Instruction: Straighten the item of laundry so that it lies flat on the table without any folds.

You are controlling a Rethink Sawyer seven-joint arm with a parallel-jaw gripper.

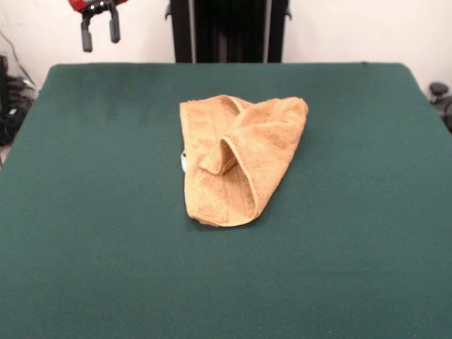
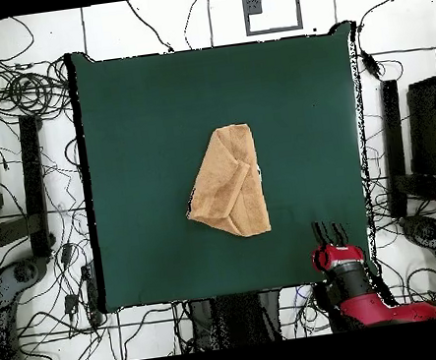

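Nothing of the straightening looked done: the towel (image 1: 236,159) lay bunched near the middle of the table (image 1: 85,233), folded over itself into a rough wedge with one flap doubled across the top and a raised loop of hem at its centre, a speck of white tag showing at its 9 o'clock edge in the front view, so every fold was left to open. The gripper (image 1: 99,32) hung high off the cloth at about 11 o'clock from it in that view, over the table's far edge, its two fingers parted and holding nothing
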